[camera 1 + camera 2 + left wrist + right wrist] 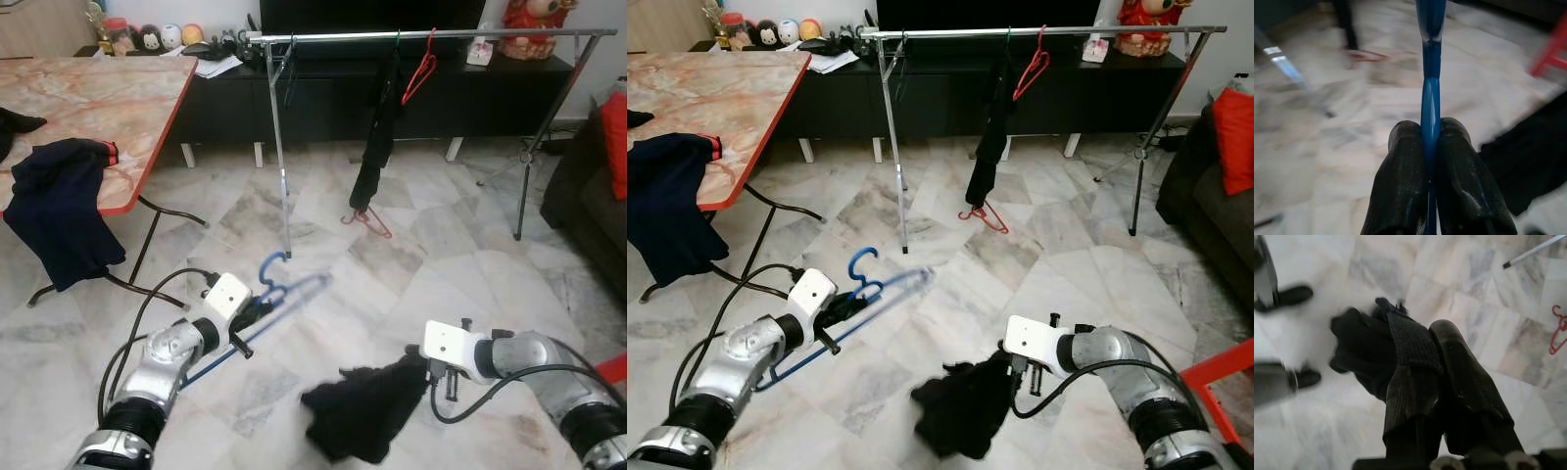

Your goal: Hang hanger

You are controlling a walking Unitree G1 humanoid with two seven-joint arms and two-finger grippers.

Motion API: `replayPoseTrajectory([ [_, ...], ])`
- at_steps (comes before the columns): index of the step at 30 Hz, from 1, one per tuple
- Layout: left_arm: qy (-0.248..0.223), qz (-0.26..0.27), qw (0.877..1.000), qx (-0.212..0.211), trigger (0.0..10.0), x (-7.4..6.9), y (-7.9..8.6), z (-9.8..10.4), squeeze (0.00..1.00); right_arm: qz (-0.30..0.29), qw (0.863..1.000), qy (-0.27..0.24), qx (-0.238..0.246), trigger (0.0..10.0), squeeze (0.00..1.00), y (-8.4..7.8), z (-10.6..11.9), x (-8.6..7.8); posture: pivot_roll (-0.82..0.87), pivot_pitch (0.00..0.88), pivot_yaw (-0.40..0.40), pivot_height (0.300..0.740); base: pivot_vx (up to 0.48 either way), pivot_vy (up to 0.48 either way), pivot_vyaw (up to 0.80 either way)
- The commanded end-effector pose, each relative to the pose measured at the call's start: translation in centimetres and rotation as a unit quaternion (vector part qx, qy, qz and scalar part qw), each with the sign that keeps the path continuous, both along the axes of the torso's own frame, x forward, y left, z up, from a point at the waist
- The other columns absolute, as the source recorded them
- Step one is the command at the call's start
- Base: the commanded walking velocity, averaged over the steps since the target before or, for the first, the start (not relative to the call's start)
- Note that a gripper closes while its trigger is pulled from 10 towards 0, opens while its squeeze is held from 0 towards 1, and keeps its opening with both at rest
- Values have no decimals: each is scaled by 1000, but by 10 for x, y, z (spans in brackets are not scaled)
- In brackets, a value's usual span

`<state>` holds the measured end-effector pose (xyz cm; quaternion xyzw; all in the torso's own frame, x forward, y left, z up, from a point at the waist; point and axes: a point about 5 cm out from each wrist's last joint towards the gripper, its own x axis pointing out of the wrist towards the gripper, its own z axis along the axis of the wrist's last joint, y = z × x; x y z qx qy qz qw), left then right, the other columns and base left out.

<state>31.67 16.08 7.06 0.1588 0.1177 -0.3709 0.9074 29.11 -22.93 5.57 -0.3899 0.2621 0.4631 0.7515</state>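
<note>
My left gripper point(257, 309) is shut on a blue hanger point(279, 292), held low over the marble floor with its hook pointing up toward the rack; the left wrist view shows both fingers point(1400, 186) pinching the blue bar point(1430, 98). My right gripper point(419, 370) is shut on a black garment point(362, 411) that hangs in a bunch below it; the right wrist view has the cloth point(1371, 347) pinched between the fingers. Ahead stands a metal clothes rack point(421, 35) with a red hanger point(421, 69) and a dark garment point(377, 147) on its rail.
A red hanger point(367, 221) lies on the floor under the rack. A marble table point(88, 108) with a dark garment point(59, 211) draped over its edge stands at the left. A dark sofa with a red cushion point(615, 137) is at the right, a black TV cabinet point(333, 98) behind.
</note>
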Motion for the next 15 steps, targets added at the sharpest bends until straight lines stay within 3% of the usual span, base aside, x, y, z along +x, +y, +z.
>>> replayPoseTrajectory([
  [1,11,-51,999,15,10000,-2,-4,4,0,22,999,-31,-14,10000,0,1,17,11,-110,0,-14,740,0,0,0],
  [5,57,-113,991,33,10000,-10,-1,2,0,35,997,-61,-26,10000,0,4,35,20,-109,0,-13,740,0,0,0],
  [9,81,-147,985,24,10000,-13,-1,4,0,48,995,-88,-23,10000,0,10,49,27,-107,0,-13,740,0,0,0],
  [15,83,-182,980,3,10000,-12,-12,14,0,90,989,-113,10,10000,0,30,71,31,-111,0,-18,740,0,0,0],
])
